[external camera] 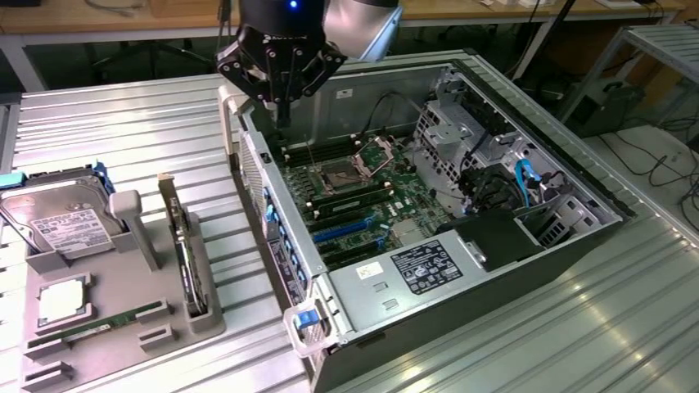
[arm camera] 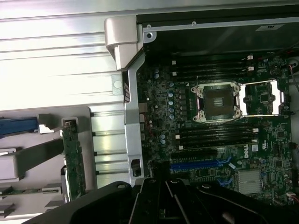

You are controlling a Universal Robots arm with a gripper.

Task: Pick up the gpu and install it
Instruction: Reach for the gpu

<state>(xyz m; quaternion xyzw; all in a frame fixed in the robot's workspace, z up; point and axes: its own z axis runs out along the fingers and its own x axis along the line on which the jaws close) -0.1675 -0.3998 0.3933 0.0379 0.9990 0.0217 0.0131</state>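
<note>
On the desk (external camera: pixel 590 327), one grey holder (external camera: pixel 114 348) carries one RAM stick (external camera: pixel 104 322), one processor chip (external camera: pixel 64 299), one hard drive (external camera: pixel 60 217) and the one gpu (external camera: pixel 186 254), standing on edge in its slot. Beyond lies one open computer case (external camera: pixel 459 327). Over its far corner hangs the gripper (external camera: pixel 281 115), jaws together, holding nothing.

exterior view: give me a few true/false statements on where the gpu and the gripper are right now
1. The gpu stands on edge in the gray holder. True.
2. The gripper is clamped on the gpu. False: it hangs above a corner of the computer case, apart from the gpu.
3. The case is open, with its motherboard exposed. True.
4. The hard drive is mounted inside the case. False: it sits in the holder, at the exterior view's left of the gpu.
</note>
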